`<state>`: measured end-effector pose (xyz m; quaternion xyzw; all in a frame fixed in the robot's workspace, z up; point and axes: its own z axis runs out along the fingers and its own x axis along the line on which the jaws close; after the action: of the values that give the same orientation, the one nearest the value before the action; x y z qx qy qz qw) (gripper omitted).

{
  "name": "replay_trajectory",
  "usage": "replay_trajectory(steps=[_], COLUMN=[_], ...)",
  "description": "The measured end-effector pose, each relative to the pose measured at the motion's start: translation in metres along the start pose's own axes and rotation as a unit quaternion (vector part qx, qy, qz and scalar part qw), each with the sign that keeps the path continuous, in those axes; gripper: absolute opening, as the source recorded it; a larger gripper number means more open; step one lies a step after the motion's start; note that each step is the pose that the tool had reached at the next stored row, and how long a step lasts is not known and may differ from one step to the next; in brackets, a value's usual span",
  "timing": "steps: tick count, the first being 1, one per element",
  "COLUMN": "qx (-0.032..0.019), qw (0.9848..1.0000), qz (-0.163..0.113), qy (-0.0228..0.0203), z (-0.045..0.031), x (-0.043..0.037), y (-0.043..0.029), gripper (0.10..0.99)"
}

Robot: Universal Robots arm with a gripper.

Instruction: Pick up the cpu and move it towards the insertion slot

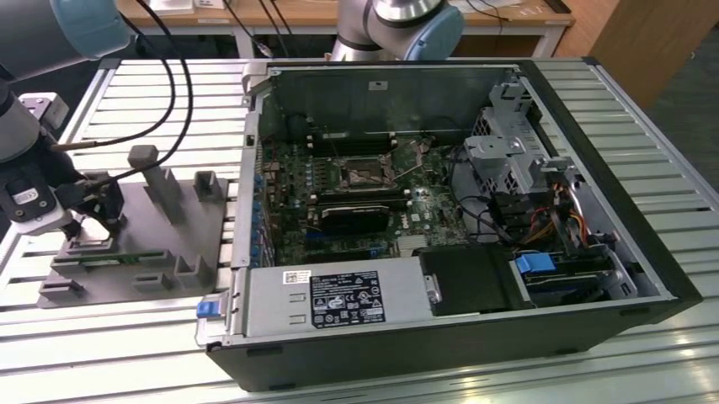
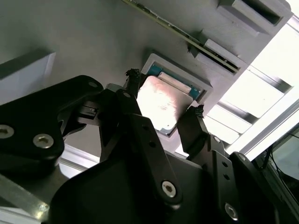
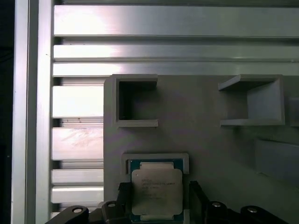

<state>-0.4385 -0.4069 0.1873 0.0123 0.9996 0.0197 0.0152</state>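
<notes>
At the exterior view's left, the one gripper (image 1: pixel 96 229) stands low over the single grey tray (image 1: pixel 168 244). It is well apart from the one insertion slot (image 1: pixel 365 172), which sits mid-frame on the motherboard inside the one open computer case (image 1: pixel 584 278). Seen in the first wrist view, the one cpu (image 3: pixel 156 189) lies flat in its shallow recess in the tray, near two square pockets (image 3: pixel 135 100). The gripper's two fingers (image 3: pixel 196 200) stand spread, one just beside each opposite edge of the chip without clearly pressing it, so the tool is open.
</notes>
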Motion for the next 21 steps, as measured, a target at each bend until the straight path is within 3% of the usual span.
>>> replay_trajectory(steps=[11,13,14,17,21], qx=[0.0001,0.0001,0.0001,0.0001,0.0001], qw=[1.0000,1.0000,1.0000,1.0000,1.0000], qz=[0.000,0.000,0.000,0.000,0.000], qy=[0.0002,0.0002,0.0002,0.0001,0.0001], z=[0.0027,0.0027,0.0027,0.0028,-0.0012], x=[0.0005,0.0005,0.0005,0.0005,0.0004], y=[-0.0001,-0.0001,-0.0001,-0.0001,0.0000], gripper=[0.604,0.592,0.533,0.533,0.533])
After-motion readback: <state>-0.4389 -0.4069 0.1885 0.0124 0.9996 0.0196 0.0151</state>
